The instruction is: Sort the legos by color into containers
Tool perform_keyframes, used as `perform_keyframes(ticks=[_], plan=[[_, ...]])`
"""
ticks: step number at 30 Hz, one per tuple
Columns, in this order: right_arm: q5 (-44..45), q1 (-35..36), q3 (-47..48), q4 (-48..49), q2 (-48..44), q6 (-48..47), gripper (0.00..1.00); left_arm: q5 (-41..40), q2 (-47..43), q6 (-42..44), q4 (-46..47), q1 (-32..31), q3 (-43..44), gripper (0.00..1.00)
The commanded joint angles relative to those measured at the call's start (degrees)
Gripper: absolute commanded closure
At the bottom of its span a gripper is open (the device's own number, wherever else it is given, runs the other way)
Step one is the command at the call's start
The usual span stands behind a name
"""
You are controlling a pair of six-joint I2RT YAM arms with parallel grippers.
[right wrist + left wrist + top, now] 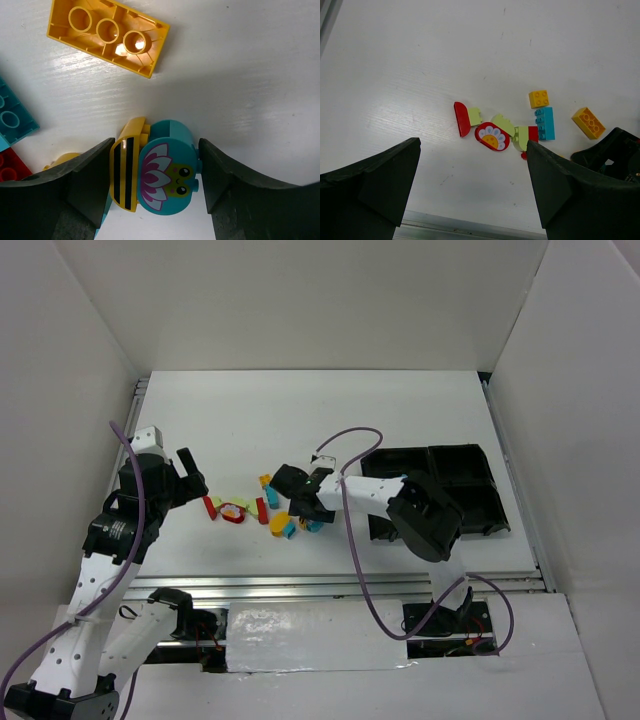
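The legos lie in a loose cluster (262,508) mid-table. My right gripper (300,508) is down in the cluster's right end. In the right wrist view its jaws (156,142) press on a pair side by side: a cyan frog-print brick (170,172) and a black-striped yellow brick (125,172), both resting on the table. An upturned yellow brick (108,36) lies beyond. My left gripper (192,478) is open and empty left of the cluster; its view (472,141) shows a red flower-print brick (492,136), pale green, red, cyan (545,123) and yellow (588,122) bricks ahead. The black four-compartment tray (475,468) sits right.
White walls close in the table on three sides. A metal rail (330,585) runs along the near edge, also seen in the left wrist view (450,226). A purple cable (352,540) loops from the right arm. The right arm's body partly covers the tray's near left compartment.
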Motion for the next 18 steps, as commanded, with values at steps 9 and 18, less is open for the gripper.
perform_keyframes(ticks=[9,18], plan=[[3.7,-0.1,-2.1,2.8,-5.3,-3.9,1.00,2.2,0.6,1.3,2.7,0.2,0.0,0.01],[12.5,0.8,-4.1,-1.4,-21.6,-11.8,1.00,27.5,3.2,-5.5,9.8,0.2,0.4,0.00]])
